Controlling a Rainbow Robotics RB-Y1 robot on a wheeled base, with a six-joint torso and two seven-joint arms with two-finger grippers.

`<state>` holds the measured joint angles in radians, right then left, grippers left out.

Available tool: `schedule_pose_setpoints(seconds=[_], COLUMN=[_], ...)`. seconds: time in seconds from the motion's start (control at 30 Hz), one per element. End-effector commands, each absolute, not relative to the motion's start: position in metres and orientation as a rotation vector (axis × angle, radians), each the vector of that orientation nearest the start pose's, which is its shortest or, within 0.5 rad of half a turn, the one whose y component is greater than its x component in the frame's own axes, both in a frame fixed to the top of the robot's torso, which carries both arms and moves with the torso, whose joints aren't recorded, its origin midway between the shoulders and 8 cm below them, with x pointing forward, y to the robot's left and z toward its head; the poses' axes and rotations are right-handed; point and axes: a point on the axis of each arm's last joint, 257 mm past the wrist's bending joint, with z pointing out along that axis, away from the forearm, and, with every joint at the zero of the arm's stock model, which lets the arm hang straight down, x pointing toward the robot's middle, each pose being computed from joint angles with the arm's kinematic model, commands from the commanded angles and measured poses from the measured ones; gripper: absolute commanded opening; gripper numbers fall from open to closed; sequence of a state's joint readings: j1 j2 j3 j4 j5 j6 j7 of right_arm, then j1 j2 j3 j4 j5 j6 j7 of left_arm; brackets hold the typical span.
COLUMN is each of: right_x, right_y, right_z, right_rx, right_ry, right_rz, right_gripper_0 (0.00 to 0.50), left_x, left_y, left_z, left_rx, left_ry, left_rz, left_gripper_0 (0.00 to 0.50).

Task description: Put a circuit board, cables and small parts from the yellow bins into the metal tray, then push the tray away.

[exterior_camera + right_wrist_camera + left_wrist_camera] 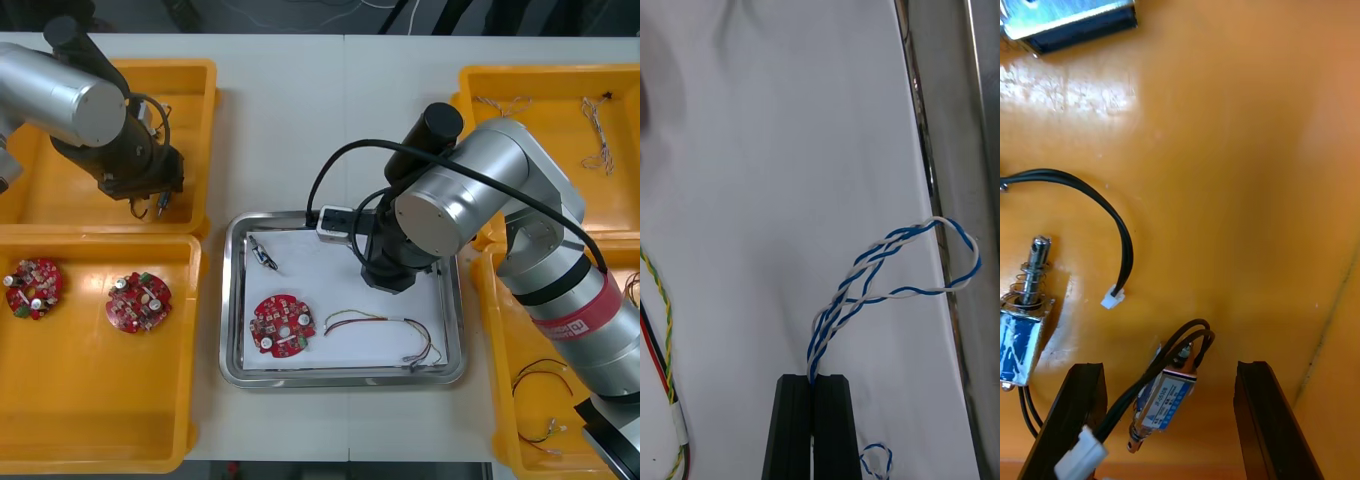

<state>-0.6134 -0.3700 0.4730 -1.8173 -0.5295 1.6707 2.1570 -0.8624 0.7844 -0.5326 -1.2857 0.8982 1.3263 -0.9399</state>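
My right gripper is shut on a twisted blue and white cable, whose loop reaches out over the rim of the metal tray. In the front view the right arm hangs over the tray's far right part and hides its fingers. The tray also holds a round red circuit board, a red and yellow cable and a small metal part. My left gripper stands open in the far left yellow bin, a small metal part with black leads between its fingers.
Two more small metal parts lie in that bin. The near left bin holds two circuit boards. Cables lie in the far right bin and the near right bin.
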Motion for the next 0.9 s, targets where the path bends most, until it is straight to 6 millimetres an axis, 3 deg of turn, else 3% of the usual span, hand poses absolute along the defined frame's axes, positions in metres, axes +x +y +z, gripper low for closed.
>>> schedule_pose_setpoints(seconds=[0.03,0.17,0.23,0.27,0.3,0.33,0.37,0.4,0.7,0.9], right_x=[0.448,0.448,0.449,0.449,0.450,0.451,0.451,0.451,0.455,0.460], right_y=[-0.071,-0.071,-0.070,-0.070,-0.070,-0.069,-0.069,-0.068,-0.071,-0.077], right_z=[-0.246,-0.247,-0.247,-0.248,-0.248,-0.247,-0.247,-0.247,-0.243,-0.228], right_rx=[-1.778,-1.777,-1.768,-1.768,-1.762,-1.759,-1.759,-1.755,-1.722,-1.666], right_ry=[2.015,2.016,2.011,2.009,2.007,2.004,2.004,2.003,2.021,2.045], right_rz=[-0.193,-0.189,-0.185,-0.185,-0.187,-0.188,-0.188,-0.187,-0.188,-0.181], right_gripper_0=[0.000,0.011,0.083,0.157,0.305,0.419,0.419,0.500,0.500,0.500], left_x=[0.569,0.568,0.568,0.568,0.568,0.568,0.568,0.568,0.567,0.567], left_y=[0.258,0.256,0.256,0.258,0.257,0.257,0.257,0.257,0.260,0.261], left_z=[-0.224,-0.227,-0.227,-0.227,-0.228,-0.227,-0.227,-0.228,-0.231,-0.231], left_rx=[-0.347,-0.349,-0.351,-0.354,-0.352,-0.353,-0.353,-0.356,-0.366,-0.370], left_ry=[2.661,2.661,2.661,2.661,2.662,2.661,2.661,2.662,2.667,2.666], left_rz=[-0.167,-0.176,-0.177,-0.174,-0.176,-0.176,-0.176,-0.176,-0.174,-0.175], left_gripper_0=[0.500,0.500,0.500,0.500,0.500,0.500,0.500,0.500,0.500,0.500])
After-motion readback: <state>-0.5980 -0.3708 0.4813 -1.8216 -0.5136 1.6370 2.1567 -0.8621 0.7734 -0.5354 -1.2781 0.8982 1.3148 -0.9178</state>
